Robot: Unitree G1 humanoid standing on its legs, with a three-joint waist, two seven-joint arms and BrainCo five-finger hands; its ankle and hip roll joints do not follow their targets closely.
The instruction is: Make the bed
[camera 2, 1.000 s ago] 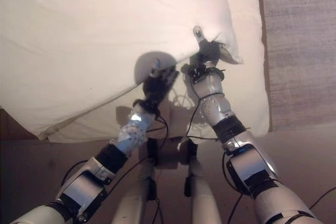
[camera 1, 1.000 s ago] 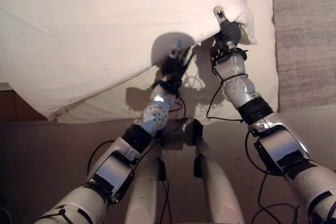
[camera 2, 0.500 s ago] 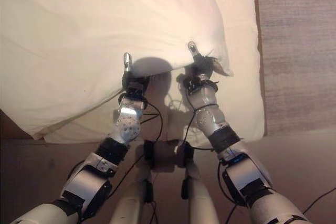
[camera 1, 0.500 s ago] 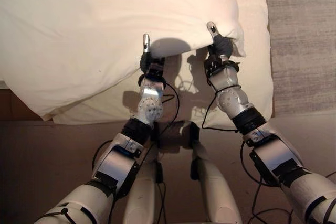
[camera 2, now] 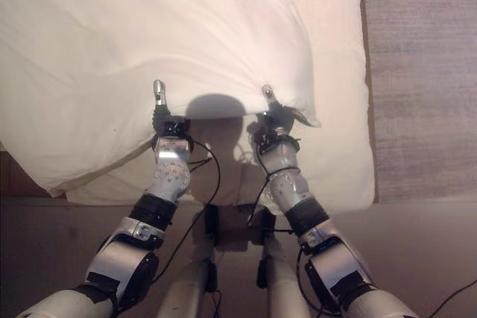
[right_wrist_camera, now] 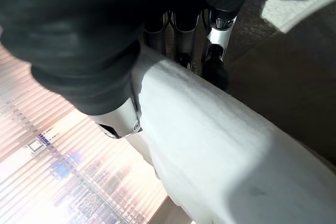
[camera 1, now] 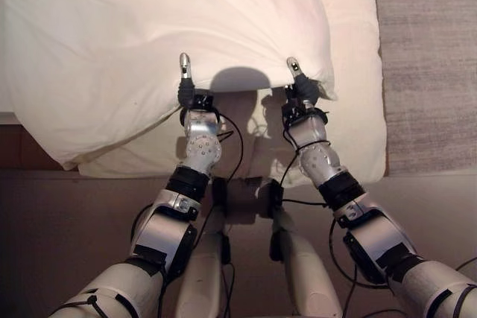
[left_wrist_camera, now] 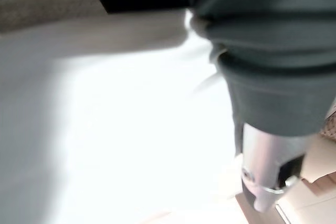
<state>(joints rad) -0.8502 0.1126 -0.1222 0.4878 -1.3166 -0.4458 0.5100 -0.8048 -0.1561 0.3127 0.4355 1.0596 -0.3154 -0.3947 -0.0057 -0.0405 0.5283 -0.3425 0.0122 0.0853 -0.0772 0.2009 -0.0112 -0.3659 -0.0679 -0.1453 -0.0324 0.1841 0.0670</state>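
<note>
A big white pillow [camera 1: 149, 27] lies slantwise across the bed's white sheet [camera 1: 358, 109], its near edge lifted off the sheet. My left hand [camera 1: 188, 94] is at that edge, thumb up over the top and fingers beneath, still open. Further right my right hand [camera 1: 302, 93] grips the pillow's near right corner. In the right wrist view the fingers [right_wrist_camera: 178, 24] curl over the white cloth [right_wrist_camera: 220, 156]. In the left wrist view the thumb [left_wrist_camera: 268, 171] lies against the bright cloth [left_wrist_camera: 131, 129].
A grey woven carpet [camera 1: 432, 57] runs along the bed's right side. A strip of brown bed frame [camera 1: 22, 150] shows at the left below the pillow. Brown floor [camera 1: 67, 214] lies in front of the bed.
My left hand, free below the pillow a second ago, has moved left and reached its near edge. The right hand and the pillow's corner have come nearer to me.
</note>
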